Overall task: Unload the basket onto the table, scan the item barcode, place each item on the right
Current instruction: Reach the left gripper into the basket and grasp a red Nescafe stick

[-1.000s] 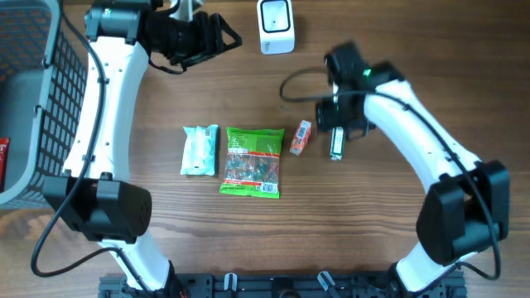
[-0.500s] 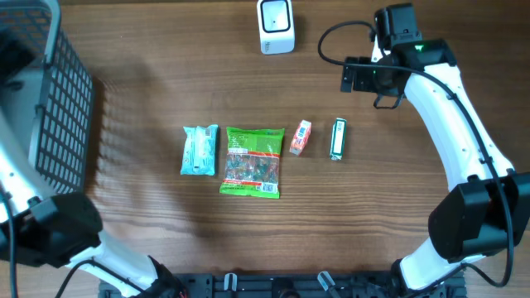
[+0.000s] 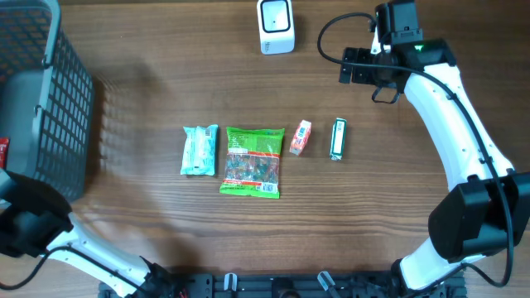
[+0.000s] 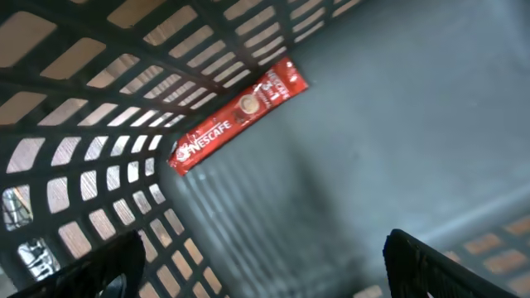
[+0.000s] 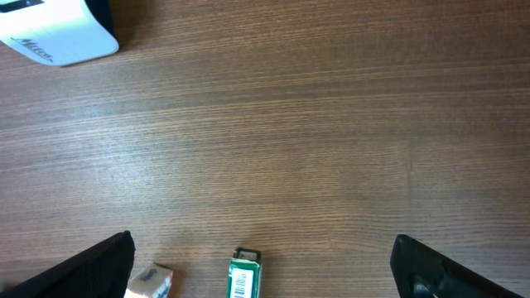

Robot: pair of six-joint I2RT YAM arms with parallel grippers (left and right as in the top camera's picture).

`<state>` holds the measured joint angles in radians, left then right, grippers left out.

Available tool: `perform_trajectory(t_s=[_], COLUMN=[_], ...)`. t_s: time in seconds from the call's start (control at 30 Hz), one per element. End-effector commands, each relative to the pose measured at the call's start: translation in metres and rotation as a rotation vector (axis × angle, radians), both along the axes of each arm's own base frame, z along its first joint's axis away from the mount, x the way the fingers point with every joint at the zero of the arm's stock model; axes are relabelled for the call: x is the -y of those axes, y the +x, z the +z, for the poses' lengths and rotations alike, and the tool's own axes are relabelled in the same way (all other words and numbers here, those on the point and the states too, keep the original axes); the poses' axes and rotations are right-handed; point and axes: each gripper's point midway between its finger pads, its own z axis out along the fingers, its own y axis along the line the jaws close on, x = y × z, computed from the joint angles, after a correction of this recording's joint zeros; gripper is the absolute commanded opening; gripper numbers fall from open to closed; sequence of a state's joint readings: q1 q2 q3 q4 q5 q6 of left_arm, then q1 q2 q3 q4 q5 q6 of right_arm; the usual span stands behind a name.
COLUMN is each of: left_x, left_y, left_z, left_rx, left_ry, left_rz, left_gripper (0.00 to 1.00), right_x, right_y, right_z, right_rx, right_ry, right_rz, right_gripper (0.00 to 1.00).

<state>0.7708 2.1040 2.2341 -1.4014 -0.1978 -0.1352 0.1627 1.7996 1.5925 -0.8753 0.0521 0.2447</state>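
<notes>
On your wooden table point(image 3: 166, 240) you have a black mesh basket point(image 3: 66, 91) at the left edge, a white scanner point(image 3: 275, 26) at the far edge, and mid-table a row of separate items: pale teal packet point(image 3: 199, 150), green snack bag point(image 3: 252, 161), small orange box point(image 3: 301, 137), narrow green-and-white pack point(image 3: 338, 138).

Red sachet point(image 4: 238, 116) (white lettering), dark-grey basket point(image 4: 389, 108)

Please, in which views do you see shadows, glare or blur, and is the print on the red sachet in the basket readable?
Overhead: sharp, evenly lit; the basket throws a soft shadow on the table beside it. Left wrist: the red sachet is in focus and its Nescafe print is readable; the basket floor looks dim. Right wrist: the wood grain is crisp, with no glare; the fingers at the bottom corners are dark and soft.
</notes>
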Motion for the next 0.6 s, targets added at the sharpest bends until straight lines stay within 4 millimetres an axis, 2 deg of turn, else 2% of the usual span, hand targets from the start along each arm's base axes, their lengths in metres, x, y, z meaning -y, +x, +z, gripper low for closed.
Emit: perform_trajectory(t_s=[0.0, 0.17, 0.27, 0.37, 0.5, 0.57], left_x=[-0.019, -0.024, -0.022, -0.023, -0.022, -0.022], left_y=[-0.010, -0.011, -0.005, 0.000, 0.014, 0.014], left_z=[-0.029, -0.065, -0.082, -0.088, -0.089, -0.090], left_rx=[-0.062, -0.129, -0.139, -0.131, -0.086, -0.094], left_ry=[-0.032, -0.093, -0.134, -0.139, -0.149, -0.152], left_rz=[0.010, -0.029, -0.104, -0.131, -0.250, -0.280], left_gripper=[0.89, 0.87, 0.81, 0.80, 0.79, 0.77], right_x=[-0.002, -0.002, -0.002, -0.002, -0.002, -0.002], right_y=[0.002, 0.002, 0.002, 0.002, 0.002, 0.002], right_z=[0.008, 0.008, 0.008, 0.008, 0.008, 0.008], right_rx=[0.022, 0.022, 0.022, 0.022, 0.022, 0.022], right_ry=[0.010, 0.010, 0.010, 0.010, 0.010, 0.010], right_rz=[-0.006, -0.006, -0.006, -0.006, -0.006, -0.006], right_gripper=[1.00, 1.00, 1.00, 1.00, 1.00, 1.00])
